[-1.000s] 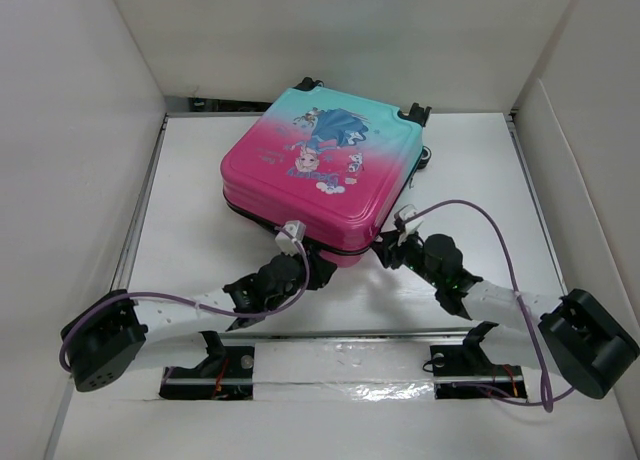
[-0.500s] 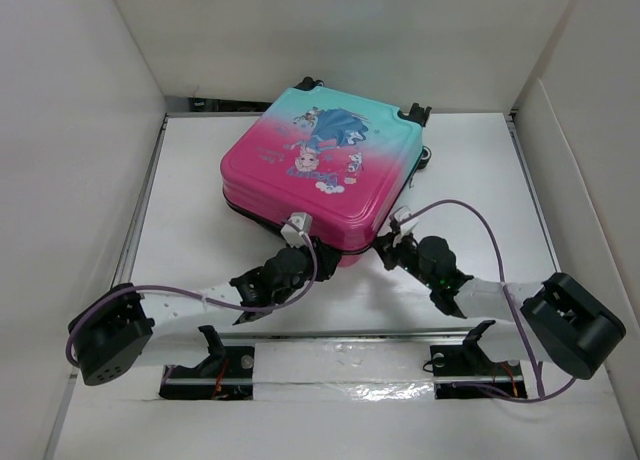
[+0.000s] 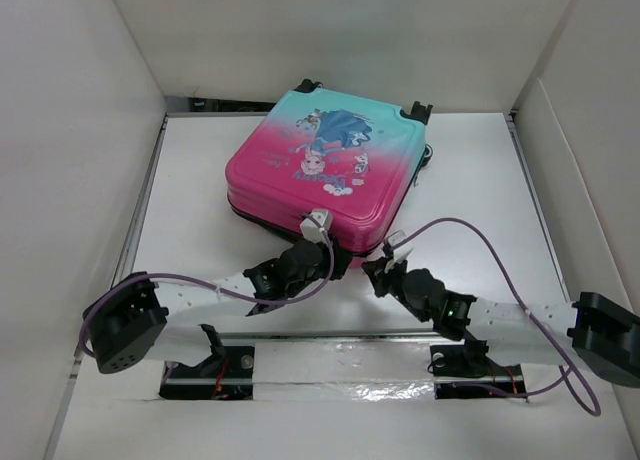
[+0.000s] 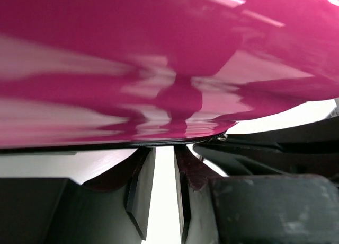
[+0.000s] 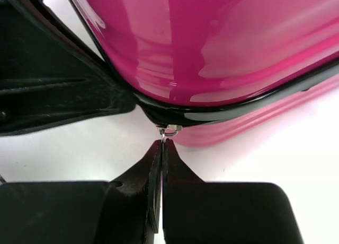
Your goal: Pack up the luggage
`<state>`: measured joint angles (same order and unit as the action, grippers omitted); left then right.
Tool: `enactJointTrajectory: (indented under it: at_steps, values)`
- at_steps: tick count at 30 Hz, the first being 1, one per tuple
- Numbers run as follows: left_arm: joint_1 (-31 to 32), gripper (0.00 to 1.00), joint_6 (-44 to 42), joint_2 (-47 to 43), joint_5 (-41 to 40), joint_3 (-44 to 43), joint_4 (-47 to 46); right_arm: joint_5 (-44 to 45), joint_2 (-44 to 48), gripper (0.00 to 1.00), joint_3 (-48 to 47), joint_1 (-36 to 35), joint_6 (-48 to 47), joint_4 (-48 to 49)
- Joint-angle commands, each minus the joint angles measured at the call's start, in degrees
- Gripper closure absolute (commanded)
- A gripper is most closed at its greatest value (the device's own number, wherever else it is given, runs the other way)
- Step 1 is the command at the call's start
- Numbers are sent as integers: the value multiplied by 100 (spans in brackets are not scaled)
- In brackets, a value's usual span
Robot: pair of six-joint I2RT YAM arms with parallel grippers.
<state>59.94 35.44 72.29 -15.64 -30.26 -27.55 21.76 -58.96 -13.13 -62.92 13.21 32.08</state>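
Luggage point(image 3: 325, 175): pink-teal shell (w/ princess print).

pink-to-teal luggage point(image 3: 300, 185) with cartoon princess print, black wheels point(image 3: 416, 111), white table point(image 3: 190, 210)

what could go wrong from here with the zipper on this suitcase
1. The right gripper is shut on only the tip of the small zipper pull, so the pull may slip out once the arm drags it along the seam.
2. The left gripper sits at the same near corner of the luggage, jaws slightly apart and holding nothing. The case may slide on the table, and the crowded arms might bump.
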Motion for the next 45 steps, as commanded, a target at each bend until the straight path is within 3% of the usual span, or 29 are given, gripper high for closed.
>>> enactJointTrajectory:
  at_steps: [1,4,6,9,10,13,16,20,22,25,26,27,29,30,33,39,45]
  values:
    - [-246,81,-187,276,-371,-761,-1077,-832,-97,100,-330,-907,603,-624]
    - [-246,80,-169,426,-238,-980,-981,-261,-518,100,-718,-986,998,-222]
    - [-246,76,-125,226,-351,-947,-849,3,-660,100,-500,-986,1148,794]
    - [-246,56,-2,-458,-588,-649,-281,197,-600,100,-506,-986,1236,610]
    - [-246,45,15,-696,-668,-482,-34,223,-547,100,-533,-986,1228,442]
    - [-299,32,155,-1759,-1326,-87,1021,162,-222,100,-490,-986,1193,18]
    - [-658,35,481,-2806,-1854,73,1910,197,-28,100,-367,-986,1149,9]
    - [-1615,51,569,-3362,-1900,-102,1886,127,69,100,-340,-934,1026,-17]
    - [-2098,55,726,-3161,-1470,-286,1534,100,86,100,-410,-933,859,-113]
    - [-3328,58,1060,-2651,-522,-725,1366,109,104,100,-551,-933,797,-395]
    - [-3992,58,1244,-2554,-241,-796,1305,74,113,100,-559,-933,771,-430]
    - [-4312,59,1316,-2371,284,-815,966,39,104,100,-560,-933,718,-439]
    - [-4875,59,1552,-2089,605,-815,664,39,86,100,-551,-872,709,-483]
    - [-5435,59,1849,-1670,936,-858,568,-22,104,100,-516,-872,744,-509]
    - [-6141,61,2089,-599,1439,-1113,436,-171,287,100,-480,-810,683,-605]
    - [-6459,64,1624,1153,1940,-2027,778,-347,517,100,-594,-687,428,-983]
    - [-6312,64,1659,1858,2678,-2344,462,-619,254,100,-761,-328,270,-914]
